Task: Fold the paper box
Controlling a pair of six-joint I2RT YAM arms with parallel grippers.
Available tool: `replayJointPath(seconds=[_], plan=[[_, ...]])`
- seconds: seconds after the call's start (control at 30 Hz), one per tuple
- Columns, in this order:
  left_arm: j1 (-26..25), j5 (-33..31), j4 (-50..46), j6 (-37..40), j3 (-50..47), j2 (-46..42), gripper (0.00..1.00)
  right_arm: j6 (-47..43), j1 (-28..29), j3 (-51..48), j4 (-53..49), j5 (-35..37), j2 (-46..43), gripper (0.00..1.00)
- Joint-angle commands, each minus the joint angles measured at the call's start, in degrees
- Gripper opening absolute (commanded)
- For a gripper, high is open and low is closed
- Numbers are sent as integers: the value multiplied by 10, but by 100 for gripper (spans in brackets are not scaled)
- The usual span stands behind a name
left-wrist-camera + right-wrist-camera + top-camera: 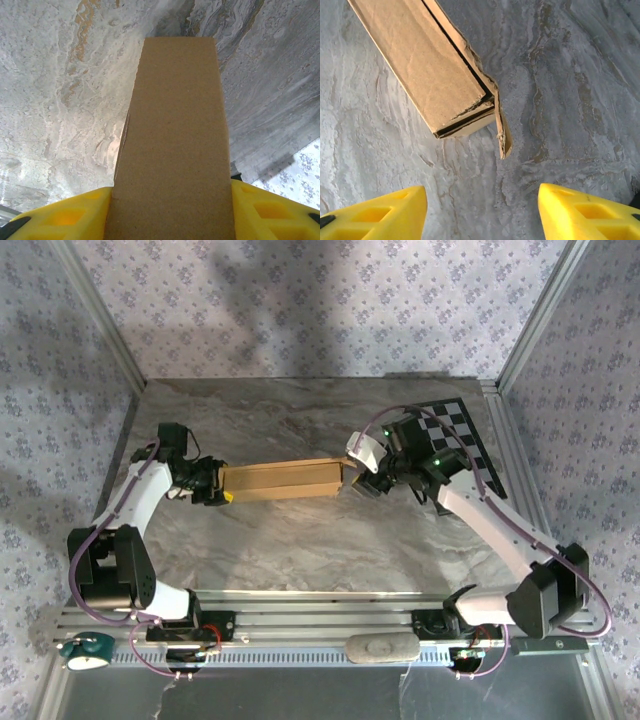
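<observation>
Grey marble-like stone pattern covers the table [300,550], smooth and with brown veins. On it the two white arms bend inward from the near edge: the left arm [140,495] reaches up and turns to the right, the right arm [490,525] stretches up and turns to the left, so the wrists face each other. Between them, above the middle of the table, is held the paper box [280,480], a long, flat, closed shape of plain tan cardboard with a matte, grainy surface. A black-and-white checkerboard [470,435] lies flat at the far right side. The left gripper [170,220] clamps the left end of the box, which fills the gap between its yellow fingers [55,220]. The right gripper [482,210] hovers just beside the right end with its jaws apart and nothing between them. At that end the cardboard layers gape slightly and a narrow flap [502,135] with a rough edge sticks out.
</observation>
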Motion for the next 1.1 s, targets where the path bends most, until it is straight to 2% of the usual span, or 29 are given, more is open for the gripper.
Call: replayJointPath(seconds=[0.0,0.2,0.47,0.67,0.83,0.87,0.93,1.07], plan=[[6,-23,-24,15,14,16,46,-61,7,46,-22,-11,32,58],[7,-20,-20,17,15,22,45,-52,16,89,-44,2,83,49],[6,-21,-18,22,19,23,45,-29,23,139,-76,-10,121,29],[7,-19,-15,29,19,29,45,-11,28,160,-89,-7,146,19],[8,-18,-6,35,20,28,47,8,31,173,-99,-1,153,0],[8,-18,-6,38,21,27,48,9,31,175,-101,-2,152,0],[9,-19,-1,48,21,23,54,10,29,179,-109,-9,150,0],[23,-34,0,88,21,3,80,11,20,194,-135,-23,155,0]])
